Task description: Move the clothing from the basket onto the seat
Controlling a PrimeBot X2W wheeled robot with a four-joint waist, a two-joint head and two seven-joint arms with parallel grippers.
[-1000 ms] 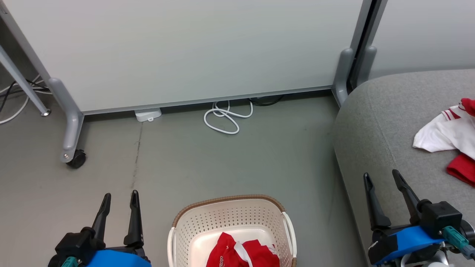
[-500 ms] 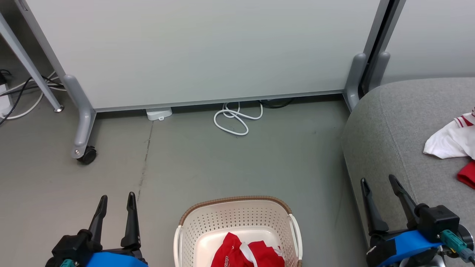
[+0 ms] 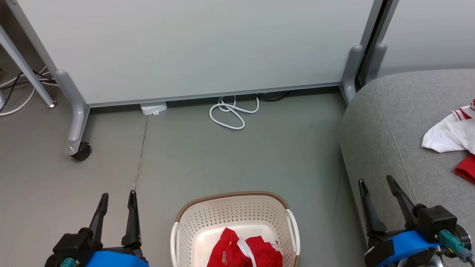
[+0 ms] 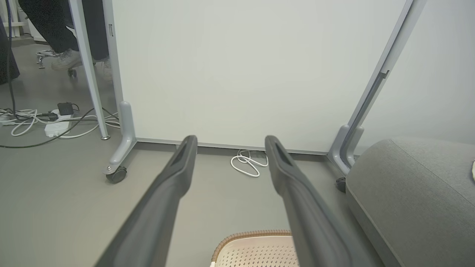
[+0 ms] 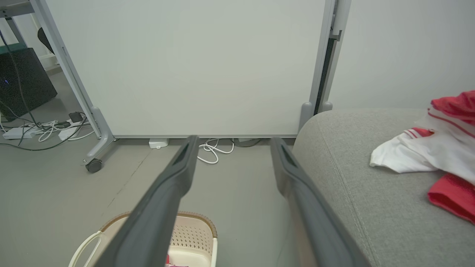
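Two pale partition panels (image 3: 193,48) on grey feet stand across the far side of what we see, and the grey floor (image 3: 185,159) spreads out below them. At our right the grey seat (image 3: 400,122) rises from the floor, its rounded far corner close to the foot where the panels meet.

We find the basket (image 3: 230,194) standing on the floor in the bottom middle of the head view. It sits between our two grippers and apart from the seat's left edge. Inside it, red clothing (image 3: 245,252) with white trim lies bunched toward the basket's near wall. On the seat, toward its right edge, a white garment (image 3: 445,135) with red stripes lies spread. A red piece (image 3: 465,168) lies just beside it on the near side, and both run past the picture's edge.

Our left gripper (image 3: 118,193) hangs over the floor to the left of the basket, released, its two dark fingers spread apart. Our right gripper (image 3: 375,180) is by the seat's left edge, likewise spread wide and grasping nothing.

A white cable (image 3: 228,115) lies looped on the floor at the panels' foot, and a small white box (image 3: 153,108) sits to its left. A black caster (image 3: 81,151) carries the left foot.
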